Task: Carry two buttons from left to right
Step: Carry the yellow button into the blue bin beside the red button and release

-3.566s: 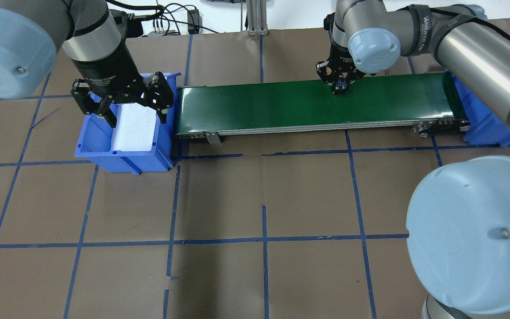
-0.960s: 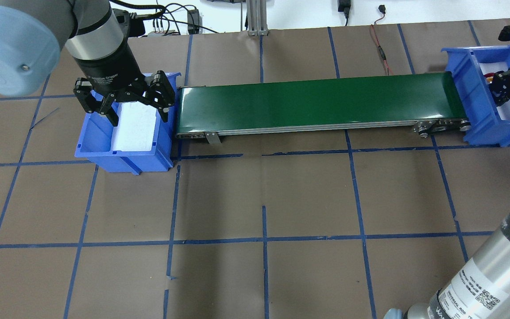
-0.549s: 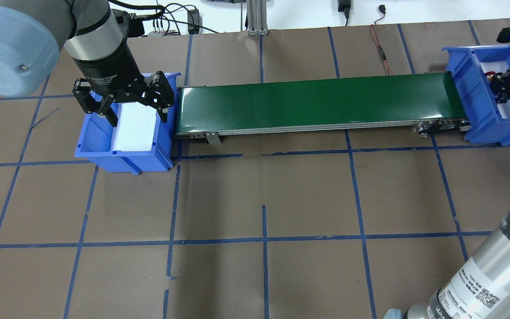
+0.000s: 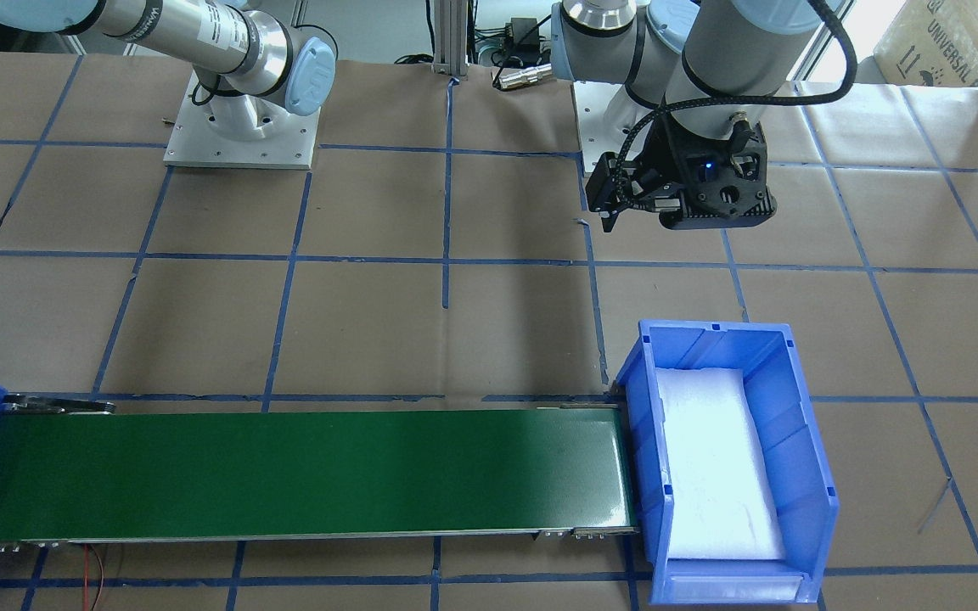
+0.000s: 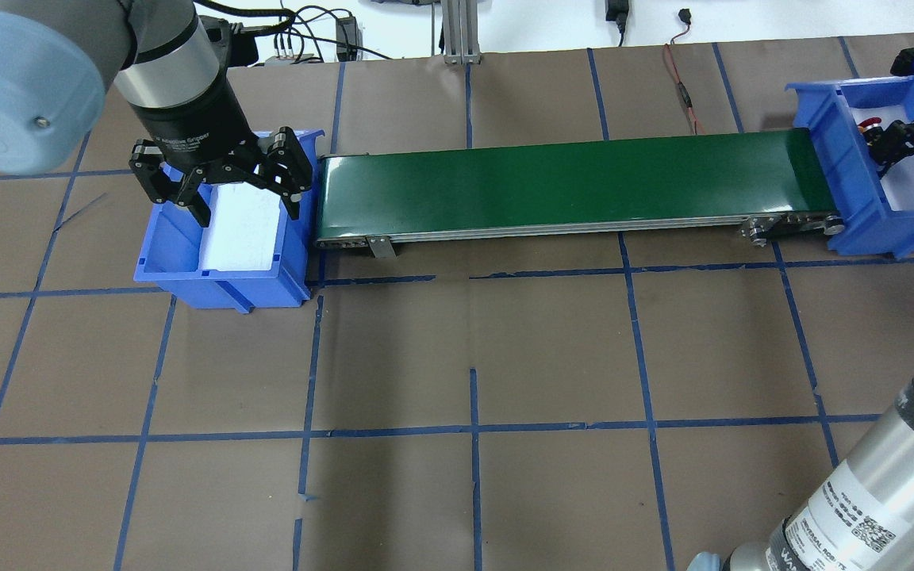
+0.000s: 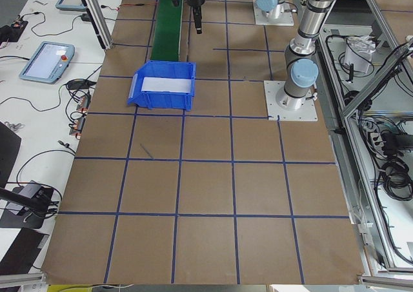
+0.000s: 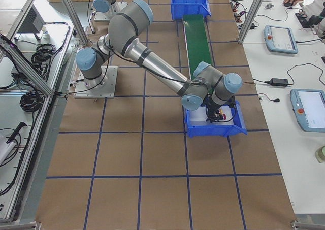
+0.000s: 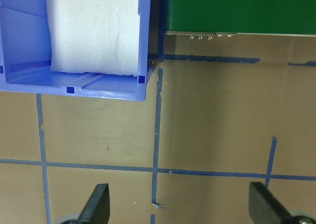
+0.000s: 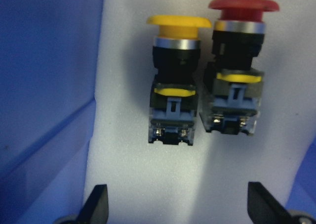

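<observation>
White foam (image 9: 148,174) lines the blue right bin (image 5: 830,135), which is set against the right end of the green conveyor belt (image 5: 568,182), well in from the right edge of the table. Both buttons are laid on their sides on this foam, side by side and just apart. In the right wrist view the yellow-capped button (image 9: 174,80) is seen on the left and the red-capped button (image 9: 237,70) on the right, caps turned away from the fingers and terminal ends turned toward them.

The right gripper (image 9: 177,209) is held over the bin with its fingers (image 9: 97,205) spread wide and nothing grasped. The buttons lie beyond the fingertips, not between them, and are touched by neither.

The left gripper (image 5: 244,208) is raised by the blue left bin (image 5: 163,270) at the belt's left end, its fingers (image 8: 98,204) likewise spread and empty. Only a foam pad (image 8: 94,31) is seen in that bin. Whether the gripper hangs directly over the bin cannot be told.
</observation>
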Controlling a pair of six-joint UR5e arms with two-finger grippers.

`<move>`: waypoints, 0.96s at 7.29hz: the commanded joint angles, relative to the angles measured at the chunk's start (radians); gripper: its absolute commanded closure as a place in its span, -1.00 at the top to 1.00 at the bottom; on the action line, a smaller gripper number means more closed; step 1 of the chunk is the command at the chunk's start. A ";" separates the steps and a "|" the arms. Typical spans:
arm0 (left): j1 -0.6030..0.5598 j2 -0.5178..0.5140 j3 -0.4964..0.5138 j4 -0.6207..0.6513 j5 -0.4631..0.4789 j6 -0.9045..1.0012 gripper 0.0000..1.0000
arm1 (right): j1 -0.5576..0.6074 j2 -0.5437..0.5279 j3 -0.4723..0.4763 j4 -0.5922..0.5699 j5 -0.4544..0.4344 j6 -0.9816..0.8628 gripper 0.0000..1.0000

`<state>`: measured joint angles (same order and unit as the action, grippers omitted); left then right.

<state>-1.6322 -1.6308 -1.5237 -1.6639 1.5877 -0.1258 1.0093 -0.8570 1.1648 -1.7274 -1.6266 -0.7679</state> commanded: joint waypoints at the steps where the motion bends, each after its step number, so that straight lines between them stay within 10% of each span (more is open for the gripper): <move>1: 0.000 -0.001 -0.001 0.000 0.000 0.000 1.00 | 0.002 -0.037 -0.051 0.069 -0.004 0.004 1.00; 7: 0.000 -0.001 0.000 0.000 -0.002 0.000 1.00 | 0.297 -0.260 -0.056 0.288 -0.084 0.296 0.99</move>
<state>-1.6335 -1.6327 -1.5232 -1.6643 1.5867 -0.1258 1.2395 -1.0389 1.0702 -1.4666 -1.6919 -0.5722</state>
